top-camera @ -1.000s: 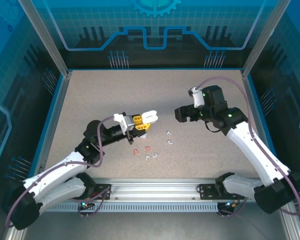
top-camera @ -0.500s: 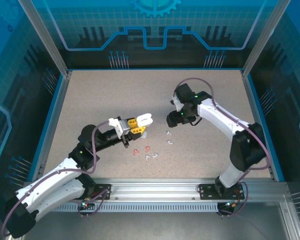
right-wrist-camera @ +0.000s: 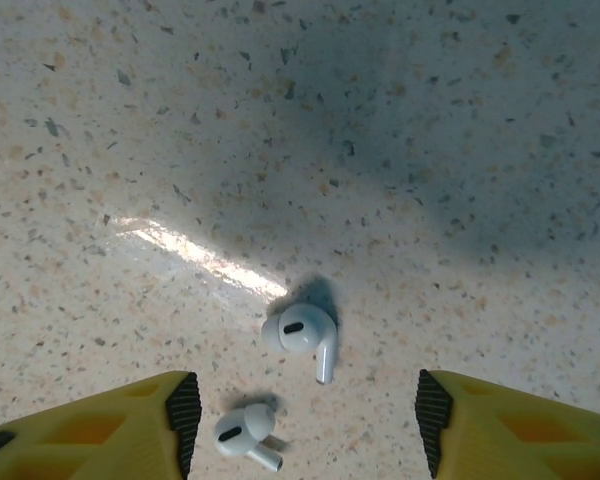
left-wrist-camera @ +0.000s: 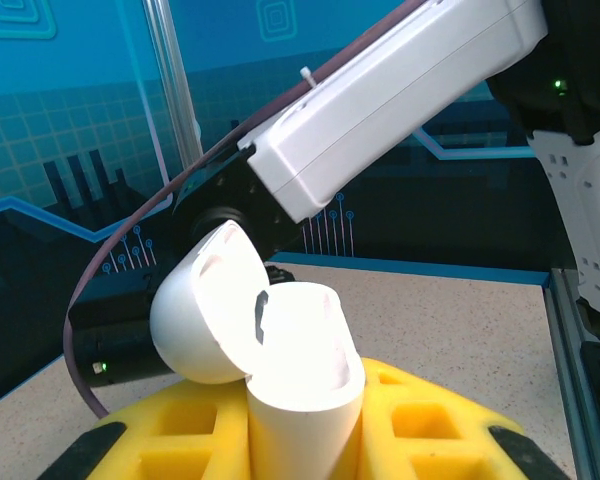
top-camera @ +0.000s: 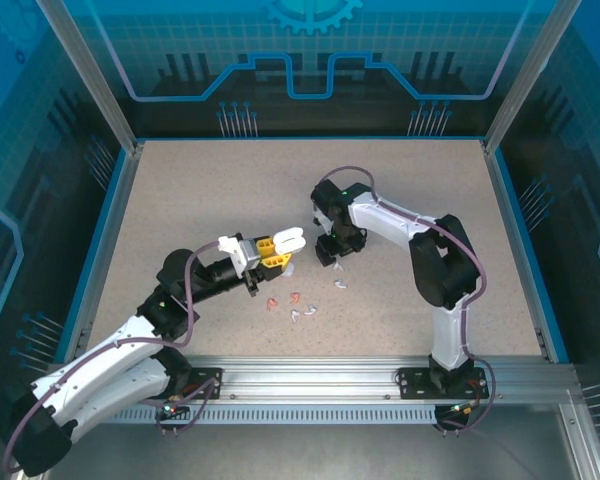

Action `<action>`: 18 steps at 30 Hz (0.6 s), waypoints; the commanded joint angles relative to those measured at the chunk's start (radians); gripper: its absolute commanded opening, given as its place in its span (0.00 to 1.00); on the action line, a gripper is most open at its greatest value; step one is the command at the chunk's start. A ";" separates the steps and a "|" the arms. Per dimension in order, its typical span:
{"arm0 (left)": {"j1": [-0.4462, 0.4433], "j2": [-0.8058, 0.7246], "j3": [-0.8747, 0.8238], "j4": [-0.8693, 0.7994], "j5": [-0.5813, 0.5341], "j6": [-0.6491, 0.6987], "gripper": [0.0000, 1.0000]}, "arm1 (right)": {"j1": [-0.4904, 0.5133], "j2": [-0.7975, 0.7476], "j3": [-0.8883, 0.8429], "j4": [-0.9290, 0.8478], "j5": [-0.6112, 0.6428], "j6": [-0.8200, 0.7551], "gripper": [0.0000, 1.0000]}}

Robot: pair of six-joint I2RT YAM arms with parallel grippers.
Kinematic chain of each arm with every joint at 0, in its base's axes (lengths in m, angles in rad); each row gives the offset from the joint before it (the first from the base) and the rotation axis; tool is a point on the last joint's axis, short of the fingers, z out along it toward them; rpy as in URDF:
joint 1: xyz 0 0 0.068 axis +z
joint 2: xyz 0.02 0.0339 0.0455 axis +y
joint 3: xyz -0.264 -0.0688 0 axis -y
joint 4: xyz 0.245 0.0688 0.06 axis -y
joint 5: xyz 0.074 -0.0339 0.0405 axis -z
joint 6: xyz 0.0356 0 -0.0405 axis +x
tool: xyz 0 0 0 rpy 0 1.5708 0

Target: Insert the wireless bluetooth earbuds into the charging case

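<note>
— Where were the earbuds [top-camera: 298, 316]?
— All six lay loose on the table [top-camera: 180, 190], scattered around the middle, a touch toward the near edge. Two white ones [right-wrist-camera: 302, 333] lay just beside each other. Two red ones [top-camera: 271, 303] and two more white sat closer to the near edge.
— And the case [left-wrist-camera: 300, 380]?
— Up off the table! The left gripper [top-camera: 268, 255] had it clamped tight between yellow fingers [left-wrist-camera: 420, 410]. The lid [left-wrist-camera: 205, 305] was swung open, tipped back to the left in the wrist view.
— Right gripper [right-wrist-camera: 307, 425]?
— Pointed straight down over that white pair, with its fingers [right-wrist-camera: 520, 420] standing apart, one on each side, and nothing in its grasp. Both earbuds lay on the speckled top between the fingers, clear of both in the wrist view, the nearer one close to one pad.
— How near were the two grippers?
— Close, from the top view. The open case hung just left of the right gripper, above the table's middle.
</note>
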 commanded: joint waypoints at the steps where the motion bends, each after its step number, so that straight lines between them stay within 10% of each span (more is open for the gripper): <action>1: -0.007 -0.020 -0.014 0.006 -0.019 0.013 0.00 | 0.014 0.040 0.033 -0.042 0.006 -0.020 0.59; 18: -0.007 -0.019 -0.017 0.004 -0.027 0.011 0.00 | 0.032 0.134 0.070 -0.056 0.007 -0.040 0.48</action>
